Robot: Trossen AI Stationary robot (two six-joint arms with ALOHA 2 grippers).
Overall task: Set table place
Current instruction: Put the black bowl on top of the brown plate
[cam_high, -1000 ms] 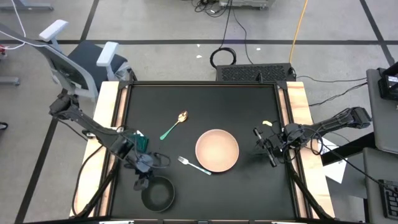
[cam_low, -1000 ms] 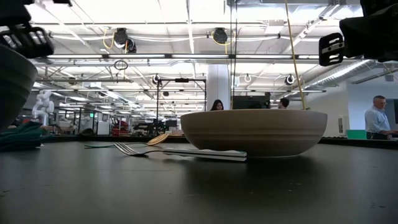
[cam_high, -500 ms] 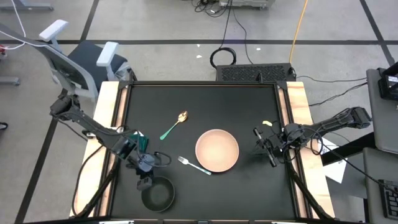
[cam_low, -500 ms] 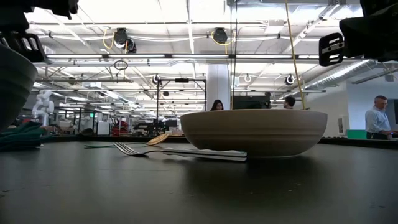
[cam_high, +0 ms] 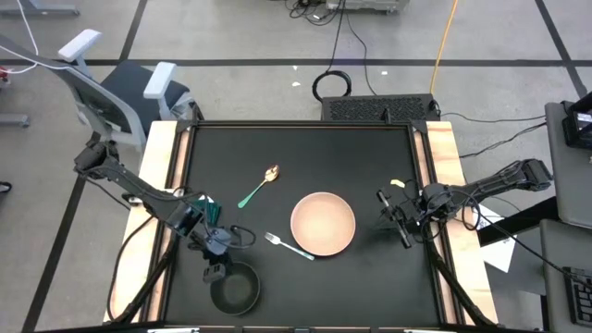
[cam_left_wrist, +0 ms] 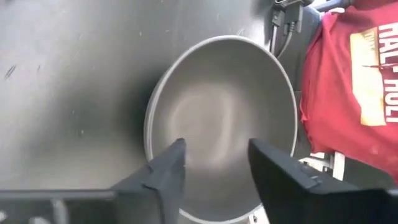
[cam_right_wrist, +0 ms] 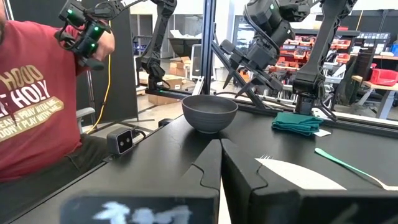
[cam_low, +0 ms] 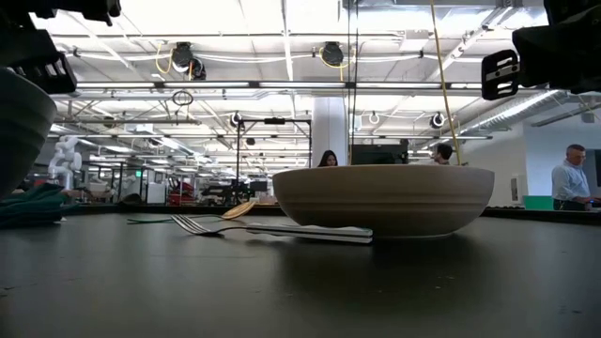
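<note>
While the black bowl point(cam_high: 235, 289) sits at the near left corner of the worktop point(cam_high: 370, 157), the left claw point(cam_high: 215, 268) hangs just over its rim with its fingers point(cam_left_wrist: 163, 177) spread apart and nothing between them; from the wrist you look straight down into the empty bowl. Beside that arm lies a folded green cloth point(cam_high: 213, 212). Moving right, the green-handled spoon point(cam_high: 259, 186) lies slantwise toward the middle, well apart from the rest. Next comes the silver fork point(cam_high: 289, 246), its handle end touching or slipping just under the left edge of the pinkish plate point(cam_high: 323, 223), which sits right of centre. Farther right, the right claw point(cam_high: 400, 220) waits near the wooden strip, fingers pressed together, holding nothing.

By my reckoning the setting is barely half arranged: the plate looks placed, but bowl, fork and spoon are all scattered and want gathering round it. The fork lies between bowl and plate, in the way of a straight move across. A person in a red shirt point(cam_right_wrist: 34, 112) sits close to the bowl's corner.
</note>
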